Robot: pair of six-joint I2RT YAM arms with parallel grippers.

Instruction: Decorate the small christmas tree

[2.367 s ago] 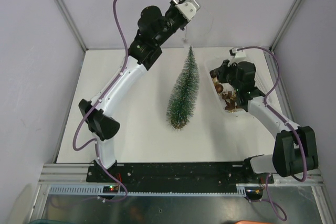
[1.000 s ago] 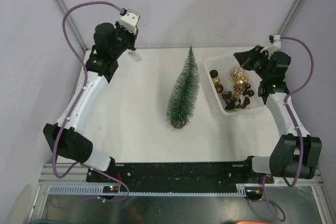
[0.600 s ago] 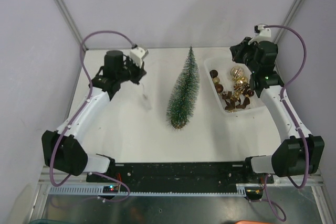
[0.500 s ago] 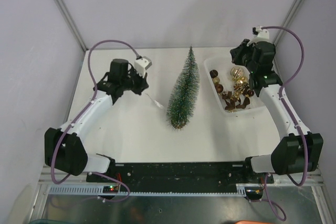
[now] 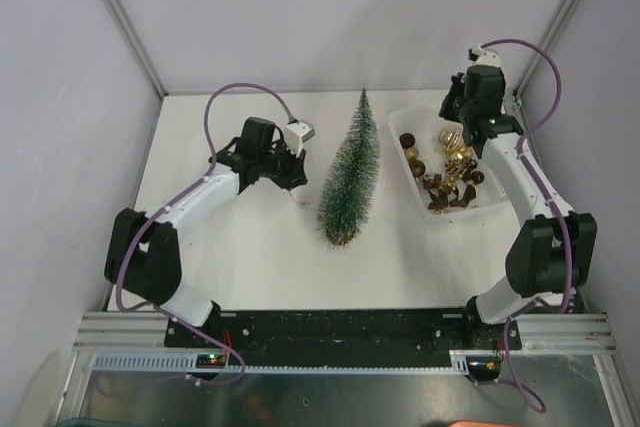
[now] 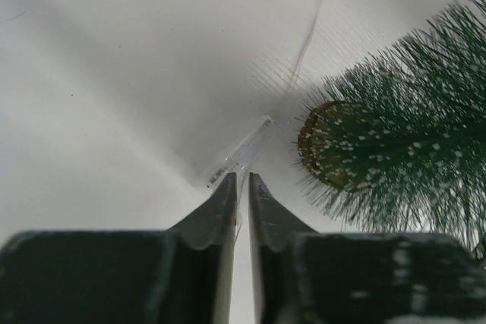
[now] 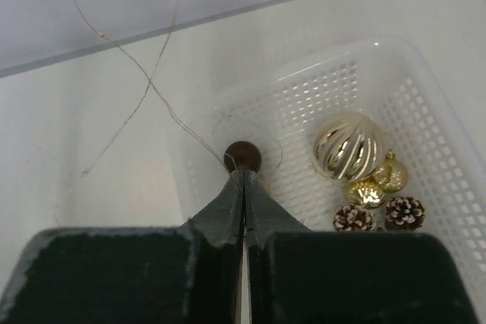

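Wire (image 7: 144, 89) is between the slightly open fingers of my left gripper (image 6: 241, 180) by its clear tab (image 6: 247, 146) beside the small christmas tree (image 5: 350, 172) and pinched shut in my right gripper (image 7: 243, 176) above the basket (image 7: 304, 89), presumably spanned for wrapping.

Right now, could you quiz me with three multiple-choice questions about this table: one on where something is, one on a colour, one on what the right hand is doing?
1. Where does the white basket sit relative to the tree?
A) on its left
B) on its right
C) in front of it

2. The big ribbed bauble in the basket is:
A) gold
B) red
C) blue

3. The fingers of the right hand are:
A) spread wide
B) out of sight
C) pressed together

Answers:
1. B, the top view shows the basket to the right of the tree.
2. A, it shines gold in the right wrist view.
3. C, no gap shows between the fingertips.
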